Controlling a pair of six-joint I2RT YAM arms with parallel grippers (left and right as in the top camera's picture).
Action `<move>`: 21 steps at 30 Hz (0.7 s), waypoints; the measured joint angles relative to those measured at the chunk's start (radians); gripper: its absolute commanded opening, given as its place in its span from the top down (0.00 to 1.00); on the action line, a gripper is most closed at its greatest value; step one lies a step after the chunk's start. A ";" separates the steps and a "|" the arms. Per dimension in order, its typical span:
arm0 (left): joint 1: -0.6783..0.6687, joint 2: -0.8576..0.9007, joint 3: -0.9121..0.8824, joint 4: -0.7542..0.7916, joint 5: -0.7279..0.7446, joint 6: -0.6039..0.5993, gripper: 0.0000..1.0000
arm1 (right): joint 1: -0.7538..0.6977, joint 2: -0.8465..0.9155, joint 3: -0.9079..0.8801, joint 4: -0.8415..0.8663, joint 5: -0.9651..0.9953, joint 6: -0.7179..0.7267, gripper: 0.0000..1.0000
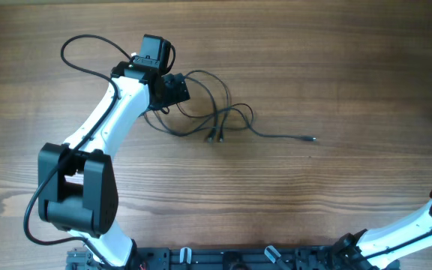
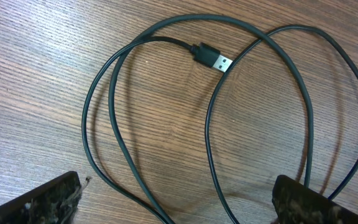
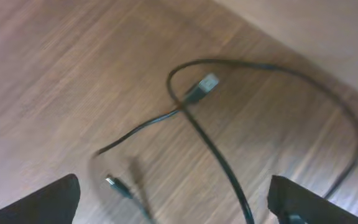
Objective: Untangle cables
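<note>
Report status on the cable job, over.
Left end effector open, above cable tangle. Right end effector open, over a second cable. Nothing gripped, tangle not yet undone.

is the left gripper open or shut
Open: the left gripper has its fingers far apart, cable loops lying loose between them.

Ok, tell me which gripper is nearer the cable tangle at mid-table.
Left. The left gripper hovers open over the left loops of the cable tangle. The right gripper is beyond the overhead view's right side, well away, over a second cable.
</note>
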 measured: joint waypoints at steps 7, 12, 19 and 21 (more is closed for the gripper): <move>0.000 0.000 0.000 0.000 0.000 0.000 0.00 | 0.023 -0.560 -0.002 -0.294 0.071 0.338 0.00; 0.000 0.000 0.000 0.003 0.000 0.000 0.00 | 0.023 -0.798 0.001 -0.628 -0.005 0.500 0.00; 0.000 0.000 0.000 0.002 0.000 0.000 0.00 | 0.023 -0.921 -0.026 -1.036 -0.308 0.335 0.05; 0.000 0.000 0.000 0.003 0.000 0.000 0.00 | 0.023 -0.973 -0.037 -1.062 -0.365 0.255 0.05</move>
